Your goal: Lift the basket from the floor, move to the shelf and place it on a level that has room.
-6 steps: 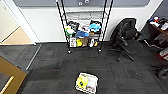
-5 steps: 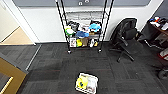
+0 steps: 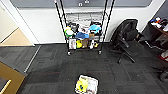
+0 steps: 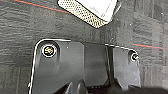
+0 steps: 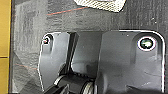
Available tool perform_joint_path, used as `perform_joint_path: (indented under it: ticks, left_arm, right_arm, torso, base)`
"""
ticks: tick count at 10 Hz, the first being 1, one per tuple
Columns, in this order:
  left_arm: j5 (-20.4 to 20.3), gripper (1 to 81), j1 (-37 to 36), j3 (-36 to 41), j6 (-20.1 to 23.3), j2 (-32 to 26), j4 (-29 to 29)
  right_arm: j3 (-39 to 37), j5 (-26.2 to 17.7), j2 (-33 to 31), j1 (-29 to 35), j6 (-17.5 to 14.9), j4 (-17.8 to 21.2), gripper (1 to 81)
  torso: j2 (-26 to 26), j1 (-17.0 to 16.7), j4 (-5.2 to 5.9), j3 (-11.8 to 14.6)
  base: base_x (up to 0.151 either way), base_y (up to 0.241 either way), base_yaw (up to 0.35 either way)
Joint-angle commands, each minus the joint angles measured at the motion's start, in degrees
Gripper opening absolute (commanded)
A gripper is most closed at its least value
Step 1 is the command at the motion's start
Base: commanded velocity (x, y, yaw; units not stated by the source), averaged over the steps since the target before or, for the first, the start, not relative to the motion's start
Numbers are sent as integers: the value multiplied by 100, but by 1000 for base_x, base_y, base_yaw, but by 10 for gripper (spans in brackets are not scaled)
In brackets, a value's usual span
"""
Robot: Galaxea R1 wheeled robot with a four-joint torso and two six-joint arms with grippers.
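The basket [image 3: 86, 85], a small cream woven one with a yellow item inside, stands on the dark grey carpet floor [image 3: 50, 67] close in front of me. Its woven side also shows in the left wrist view as the basket [image 4: 83, 12] and in the right wrist view as the basket [image 5: 100, 3], a short way beyond each arm's dark plate. The shelf [image 3: 83, 27], a tall black wire rack on casters, stands against the white wall straight ahead. Its upper wire-grid level [image 3: 85, 17] looks bare, while the lower tiers are crowded with coloured items.
A black office chair [image 3: 126, 37] stands right of the rack, with a cluttered desk [image 3: 160, 25] at the far right. A yellow-brown wooden panel [image 3: 8, 77] juts in at the lower left. A doorway onto tan wooden flooring [image 3: 17, 38] opens at the left.
The whole head picture has shifted a touch, so the basket sits slightly lower in it; that is camera motion. The basket and the rack have not moved.
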Motion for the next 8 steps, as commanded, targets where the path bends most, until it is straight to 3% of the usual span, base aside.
perform_joint_path:
  ticks: [1,8]
  left_arm:
    - [369,811,-195,61,-12,-98,-16]
    - [369,811,-186,61,-12,-116,-7]
  right_arm:
    - [68,-339,-83,182,12,60,811]
    - [59,-339,-66,182,12,60,811]
  torso:
    - [0,0,0,0]
    - [0,0,0,0]
  base:
    - [103,0,0]
    - [103,0,0]
